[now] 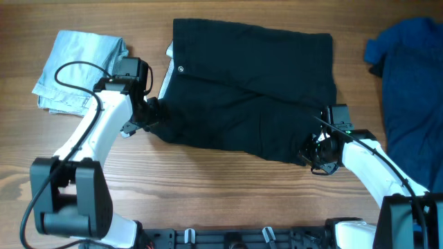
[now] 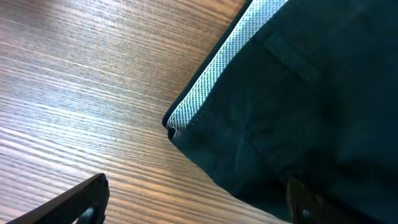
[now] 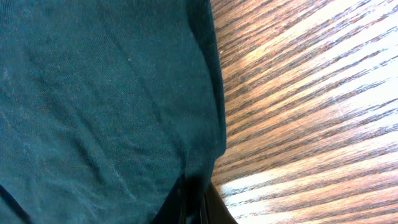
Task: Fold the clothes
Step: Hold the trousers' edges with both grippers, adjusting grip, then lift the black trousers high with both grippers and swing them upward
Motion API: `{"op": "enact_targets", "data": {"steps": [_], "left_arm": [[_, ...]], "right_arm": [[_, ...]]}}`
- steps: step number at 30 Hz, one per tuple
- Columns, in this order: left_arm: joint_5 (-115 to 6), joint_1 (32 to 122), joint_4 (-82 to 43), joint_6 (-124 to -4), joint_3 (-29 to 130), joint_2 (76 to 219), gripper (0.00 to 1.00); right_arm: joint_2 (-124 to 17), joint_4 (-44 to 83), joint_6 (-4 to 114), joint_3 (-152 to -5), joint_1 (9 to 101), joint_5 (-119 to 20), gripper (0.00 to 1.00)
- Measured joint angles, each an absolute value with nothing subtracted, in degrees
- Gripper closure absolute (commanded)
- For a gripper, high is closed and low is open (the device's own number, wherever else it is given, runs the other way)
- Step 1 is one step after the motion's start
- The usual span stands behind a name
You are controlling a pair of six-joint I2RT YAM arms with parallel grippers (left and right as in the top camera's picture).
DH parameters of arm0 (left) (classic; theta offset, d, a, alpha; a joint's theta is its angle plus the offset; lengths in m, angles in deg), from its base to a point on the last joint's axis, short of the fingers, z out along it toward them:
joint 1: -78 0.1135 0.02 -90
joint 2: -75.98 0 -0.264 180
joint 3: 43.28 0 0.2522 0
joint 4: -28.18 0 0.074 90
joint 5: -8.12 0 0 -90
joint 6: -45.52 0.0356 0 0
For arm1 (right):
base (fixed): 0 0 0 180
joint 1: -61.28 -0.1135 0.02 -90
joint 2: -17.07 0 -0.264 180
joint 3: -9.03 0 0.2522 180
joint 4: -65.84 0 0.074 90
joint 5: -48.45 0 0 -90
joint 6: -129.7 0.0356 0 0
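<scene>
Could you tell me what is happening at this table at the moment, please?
Two robot arms are working on a pair of black shorts spread out on the wooden table. The right gripper is shut on the shorts' near right hem. The left gripper stands open at their near left corner, by the waistband, not gripping. A pale blue denim piece lies folded at the far left, and a royal-blue garment is bunched at the right.
</scene>
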State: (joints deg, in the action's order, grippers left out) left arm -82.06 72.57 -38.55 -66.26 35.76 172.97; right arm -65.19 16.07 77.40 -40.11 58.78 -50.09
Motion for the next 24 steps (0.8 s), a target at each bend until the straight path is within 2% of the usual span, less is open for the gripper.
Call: {"op": "enact_targets", "data": {"steps": [5, 10, 14, 18, 21, 24], "left_arm": [[-82.04, 72.79, -33.89, -68.11, 33.79, 176.86, 0.18], [-81.15, 73.73, -31.64, -70.58, 31.63, 180.40, 0.18], [-80.49, 73.95, -29.83, -71.44, 31.48, 180.51, 0.23], [-80.27, 73.95, -28.97, -72.81, 31.48, 180.51, 0.48], [-79.81, 73.95, -28.97, -73.91, 31.48, 180.51, 0.61], [-79.33, 73.95, -29.00, -74.56, 31.48, 180.51, 0.93]], "right_arm": [[-65.19, 16.07, 77.40, -40.11, 58.78, -50.09, 0.96], [-65.19, 16.09, 77.37, -40.11, 58.78, -50.09, 0.96], [-65.19, 16.09, 77.37, -40.11, 58.78, -50.09, 0.96], [-65.19, 16.12, 77.37, -40.11, 58.78, -50.09, 0.96], [-65.19, 16.14, 77.37, -40.11, 58.78, -50.09, 0.96], [-65.21, 16.16, 77.37, -40.11, 58.78, -50.09, 0.96]]}}
